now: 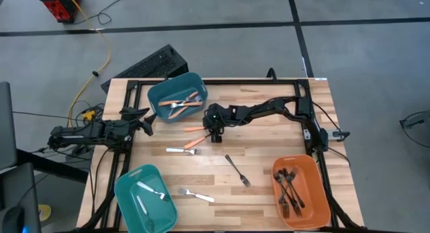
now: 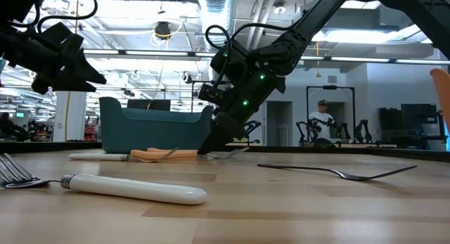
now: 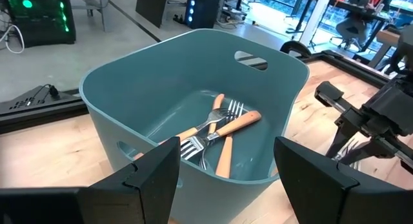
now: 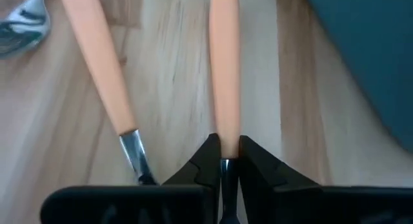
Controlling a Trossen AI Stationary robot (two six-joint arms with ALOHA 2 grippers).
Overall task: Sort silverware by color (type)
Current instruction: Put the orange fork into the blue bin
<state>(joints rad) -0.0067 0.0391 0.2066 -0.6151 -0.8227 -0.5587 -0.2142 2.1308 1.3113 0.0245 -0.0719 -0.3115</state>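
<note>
Right gripper (image 4: 224,161) pinched narrow on an orange-handled fork (image 4: 224,69) mid-table, at 5 o'clock of the teal bin (image 1: 176,89). Second orange fork (image 4: 97,62) lies just beside; its tines cut off. Left gripper (image 3: 222,169) wide, empty, over the bin's rim.

In the right wrist view, the right tool (image 4: 227,161) covers the tine end of the orange-handled fork (image 4: 225,69) it pinches; that handle runs off the edge at twelve o'clock. A second orange-handled fork (image 4: 100,69) is likewise cut off there. From overhead, the black forks (image 1: 289,186) overlap in the orange bin (image 1: 322,193), too tangled to count.
</note>
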